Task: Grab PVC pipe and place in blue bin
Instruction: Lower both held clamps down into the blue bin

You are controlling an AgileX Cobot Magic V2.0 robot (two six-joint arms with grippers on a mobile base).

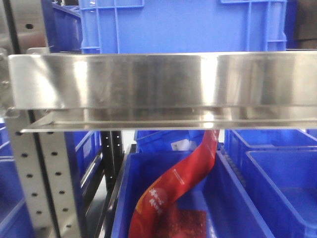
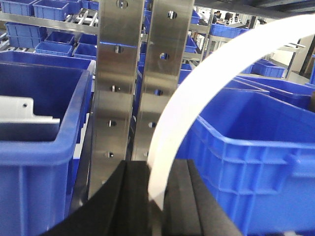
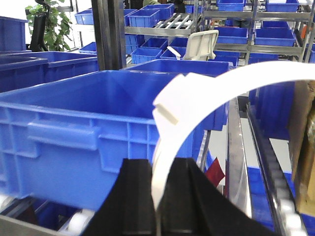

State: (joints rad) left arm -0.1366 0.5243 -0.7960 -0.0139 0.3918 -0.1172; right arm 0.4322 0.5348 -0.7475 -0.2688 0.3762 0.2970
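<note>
the white curved pvc pipe [image 2: 173,118] is off any surface and in the air. it rises out of the left gripper [image 2: 156,172], whose black pads are pressed against its lower end, and arcs up and to the right. in the right wrist view the same pale band [image 3: 231,83], with a small notched tab on its outer edge, comes up from the right gripper [image 3: 160,172], which is likewise clamped on it. so the grab looks done, with both arms holding the pipe, and the placing is what is left. no part of the pipe sits inside a bin. a large open blue plastic bin [image 3: 64,128] stands just beyond the right gripper and looks the likeliest target, though which bin is meant cannot be told. another blue bin [image 2: 246,152] lies beside the left gripper, past two perforated steel uprights [image 2: 138,73]. the front view shows neither pipe nor grippers, only a polished steel shelf edge [image 1: 158,84] and a red printed bag [image 1: 183,178] below it.
</note>
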